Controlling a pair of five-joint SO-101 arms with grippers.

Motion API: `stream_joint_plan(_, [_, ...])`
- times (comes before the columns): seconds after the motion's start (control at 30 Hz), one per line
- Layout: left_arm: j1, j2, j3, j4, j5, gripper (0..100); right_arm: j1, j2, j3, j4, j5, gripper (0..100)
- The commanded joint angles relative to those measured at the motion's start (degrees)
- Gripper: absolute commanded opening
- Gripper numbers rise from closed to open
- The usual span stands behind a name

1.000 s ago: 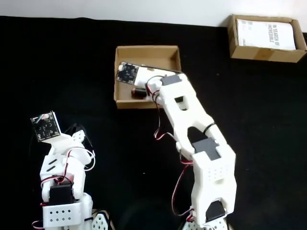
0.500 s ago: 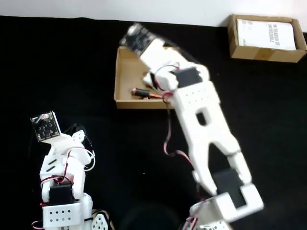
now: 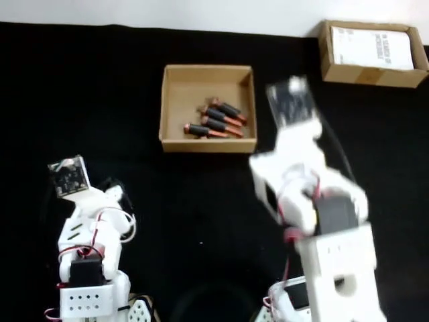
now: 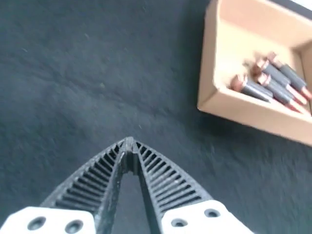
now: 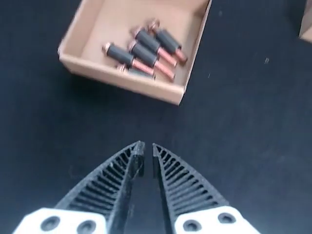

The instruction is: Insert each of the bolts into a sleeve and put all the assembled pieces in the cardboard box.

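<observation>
- The right gripper, nearly closed and empty, had withdrawn from the open brown cardboard box.
- Dark-sleeved copper bolts lay together inside.
- The left gripper stayed closed, empty.

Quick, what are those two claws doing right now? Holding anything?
Left gripper: closed, holding nothing.
Right gripper: closed but for a narrow slit, holding nothing.

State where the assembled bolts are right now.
In the high view, the assembled bolts lie clustered inside the cardboard box, toward its right wall.
</observation>
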Motion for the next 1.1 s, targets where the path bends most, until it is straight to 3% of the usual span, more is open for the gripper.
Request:
stream_joint_plan(0.0, [2.7, 0.4, 1.0, 2.0, 0.1, 1, 0.7, -18.1, 16.1, -2.1, -0.4, 1.5])
stream_joint_plan(0.13, [3.3, 0.4, 1.0, 5.8, -1.2, 1, 3.0, -33.2, 34.5, -13.7, 0.1, 1.5])
stream_joint_plan(0.3, [2.9, 0.4, 1.0, 11.2, -12.5, 1, 7.3, -47.1, 59.6, -26.5, 7.0, 1.5])
stream_joint_plan(0.4, [2.9, 0.3, 1.0, 15.3, -15.7, 1, 8.8, -49.4, 66.1, -23.5, 7.4, 1.5])
stream_joint_plan(0.6, [2.9, 0.1, 1.0, 27.1, -21.9, 1, 9.3, -48.5, 65.1, -6.8, 7.3, 1.5])
stream_joint_plan(0.7, [2.9, -0.3, 1.0, 28.9, -22.9, 1, 9.4, -48.5, 65.5, -0.2, 7.3, 1.5])
stream_joint_plan(0.8, [2.9, -0.3, 1.0, 28.9, -22.9, 1, 9.5, -48.2, 66.4, -1.0, 6.1, 1.5])
stream_joint_plan(0.97, [2.9, -0.3, 1.0, 28.9, -22.9, 1, 9.5, -48.4, 67.6, -1.8, -4.8, 1.5])
stream_joint_plan(1.07, [2.9, -0.3, 1.0, 28.9, -22.9, 1, 9.5, -48.4, 67.5, -1.8, -5.6, 1.5])
